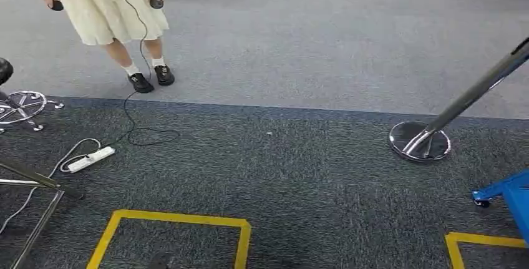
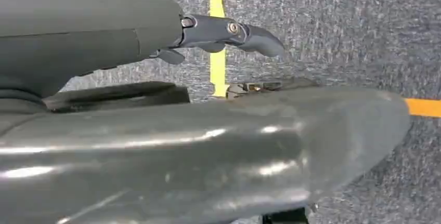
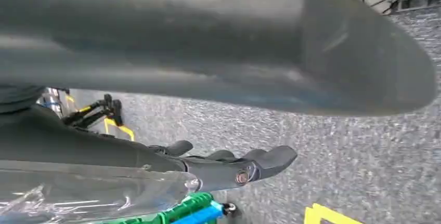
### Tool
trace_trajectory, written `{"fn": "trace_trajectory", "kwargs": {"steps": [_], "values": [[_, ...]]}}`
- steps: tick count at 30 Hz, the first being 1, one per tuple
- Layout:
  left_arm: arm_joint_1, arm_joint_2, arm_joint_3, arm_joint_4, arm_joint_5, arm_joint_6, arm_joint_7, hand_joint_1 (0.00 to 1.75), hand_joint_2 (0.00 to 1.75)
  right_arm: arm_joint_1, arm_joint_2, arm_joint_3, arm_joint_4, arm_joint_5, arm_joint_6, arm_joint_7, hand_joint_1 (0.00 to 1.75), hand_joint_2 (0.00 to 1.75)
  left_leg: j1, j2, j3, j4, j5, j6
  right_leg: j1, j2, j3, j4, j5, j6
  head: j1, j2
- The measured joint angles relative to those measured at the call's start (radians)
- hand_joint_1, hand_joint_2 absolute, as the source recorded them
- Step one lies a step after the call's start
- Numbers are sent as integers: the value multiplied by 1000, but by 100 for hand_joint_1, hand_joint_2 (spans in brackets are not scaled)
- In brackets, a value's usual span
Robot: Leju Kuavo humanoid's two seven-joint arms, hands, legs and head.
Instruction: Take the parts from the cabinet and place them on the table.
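Parts: possibly the clear plastic wrap (image 3: 78,193); its contents cannot be made out.

Head view: dark carpet (image 1: 299,175), yellow tape square (image 1: 181,222), white power strip (image 1: 92,159), chrome stand base (image 1: 420,141), and a person (image 1: 112,7) holding a dark controller in each hand.

Left wrist view: left hand (image 2: 223,34), fingers stretched out over the carpet and holding nothing.

Right wrist view: right hand (image 3: 229,167), fingers (image 3: 270,157) extended side by side. The wrap lies against the hand behind the fingertips; whether it is gripped cannot be told.

Even, bright indoor light, soft shadows, wrist views blurred up close — glare streaks on dark casing (image 2: 208,151)
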Motion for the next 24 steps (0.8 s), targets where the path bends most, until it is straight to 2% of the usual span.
{"fn": "trace_trajectory", "kwargs": {"steps": [1,2,4,5,6,7,8,9,10,11,14,15,16,17,19,20,21,22,23,24], "values": [[-1,0,0,0,0,0,0,0,0,-1,0,0,0,0,0,-1,0,0,0,-40,-13,33,-27,-2,-1,9,0,-1,1,-2,-2,0],[0,0,0,0,0,0,0,0,0,-2,0,0,0,0,0,-1,0,0,0,-58,-44,100,-67,-4,-2,17,-1,-1,2,-6,-5,0],[3,2,0,0,0,0,0,0,0,-1,1,0,0,0,0,-2,0,0,0,-70,-128,267,-133,-7,-2,39,-2,-1,1,-8,-7,0],[5,3,1,0,0,0,0,0,0,-1,1,-1,0,0,0,-2,0,0,0,-70,-157,314,-138,-7,-2,53,-2,-1,1,-8,-7,0],[5,4,1,0,0,0,0,0,0,0,1,-2,0,0,0,-2,0,0,1,-70,-159,305,-116,-6,-3,66,-1,-1,1,-7,-7,0],[5,4,0,0,0,0,0,0,0,0,1,-2,0,0,0,-2,0,0,2,-72,-142,257,-73,-6,-4,81,-1,0,2,-6,-7,0],[4,4,0,0,0,0,0,0,0,-1,1,-3,0,0,0,-2,0,0,4,-78,-110,183,-25,-5,-5,95,0,0,3,-4,-7,0],[4,4,0,0,0,0,0,0,0,-1,1,-3,0,0,1,-2,0,0,8,-105,-71,100,18,-7,-7,107,1,0,4,0,-7,0],[4,4,1,0,0,0,0,0,0,-1,1,-3,0,0,1,-2,0,0,17,-168,-43,36,38,-10,-7,118,-4,1,5,6,-10,0],[3,3,0,0,0,0,0,0,0,-4,1,-3,0,0,1,-2,0,0,22,-182,-38,3,30,-4,-1,132,-13,15,2,13,-12,0],[3,3,0,0,0,0,0,0,0,4,1,-4,0,1,1,-1,0,0,11,-151,-37,11,31,16,-12,164,-26,-2,13,34,-12,0],[1,3,0,0,0,0,0,0,0,6,1,-5,0,1,1,-1,0,0,16,-136,-36,5,37,26,-12,148,-27,5,11,36,-14,0],[0,3,0,0,-1,0,0,0,0,6,1,-5,0,2,1,0,0,0,13,-124,-35,5,36,33,-7,72,-38,33,-10,37,-4,0],[2,3,0,0,-2,0,0,0,0,2,1,-6,0,3,1,0,0,0,10,-109,-34,5,34,39,-7,39,-69,96,-52,41,2,0],[6,4,1,0,-3,0,0,0,0,-4,1,-6,0,5,2,0,0,0,5,-75,-34,5,32,42,-7,23,-148,263,-133,45,1,0],[7,4,1,0,-3,0,0,0,0,-4,1,-6,0,7,2,0,0,0,4,-61,-33,5,31,43,-7,21,-173,318,-149,46,1,0],[6,4,1,0,-3,0,0,0,0,-1,2,-7,0,8,3,0,0,0,3,-48,-32,5,30,44,-7,21,-174,325,-141,46,1,0],[5,4,1,0,-3,0,0,0,0,2,2,-8,0,8,5,0,0,0,3,-39,-30,5,28,43,-7,21,-151,289,-112,46,1,0],[4,4,1,0,-3,0,0,0,0,4,2,-10,0,8,7,1,0,0,3,-29,-27,5,26,39,-7,15,-104,205,-69,45,1,0],[4,4,1,0,-3,0,0,0,0,2,2,-13,0,8,9,1,0,0,4,-19,-21,6,22,35,-7,-4,-48,107,-29,44,1,0]]}}
